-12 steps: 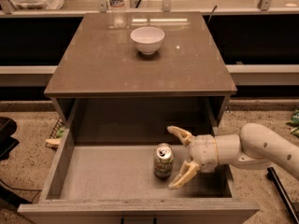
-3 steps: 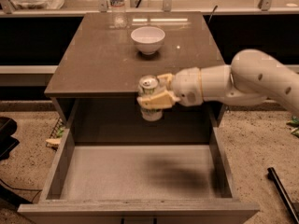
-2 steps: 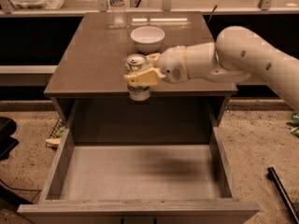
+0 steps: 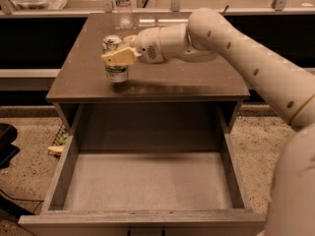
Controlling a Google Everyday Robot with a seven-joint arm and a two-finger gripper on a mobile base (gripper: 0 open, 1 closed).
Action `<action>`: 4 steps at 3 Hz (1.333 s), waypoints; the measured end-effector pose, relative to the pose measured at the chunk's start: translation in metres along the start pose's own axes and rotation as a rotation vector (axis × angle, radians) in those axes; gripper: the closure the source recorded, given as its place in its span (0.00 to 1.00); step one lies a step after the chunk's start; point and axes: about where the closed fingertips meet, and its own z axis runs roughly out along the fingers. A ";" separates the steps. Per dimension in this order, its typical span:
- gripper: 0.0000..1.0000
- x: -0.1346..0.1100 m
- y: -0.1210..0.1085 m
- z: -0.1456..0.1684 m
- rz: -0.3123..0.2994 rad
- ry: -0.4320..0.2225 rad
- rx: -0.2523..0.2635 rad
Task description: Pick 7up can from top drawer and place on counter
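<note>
The can (image 4: 116, 73) stands upright over the left part of the counter (image 4: 192, 80), nearer the front edge than the back; whether it touches the surface is unclear. The tool (image 4: 120, 50), reaching from the right, is clamped around it. Below the front edge, the drawer (image 4: 147, 181) is pulled out.

Dim; apparent hand (image 4: 118, 53) shadow on counter (image 4: 197, 80)

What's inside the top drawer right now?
Only bare grey floor shows in the top drawer; its front panel hides a thin strip. The tool holds the 7up can over the counter.
</note>
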 end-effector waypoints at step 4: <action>0.82 0.006 -0.028 0.070 -0.056 -0.014 0.009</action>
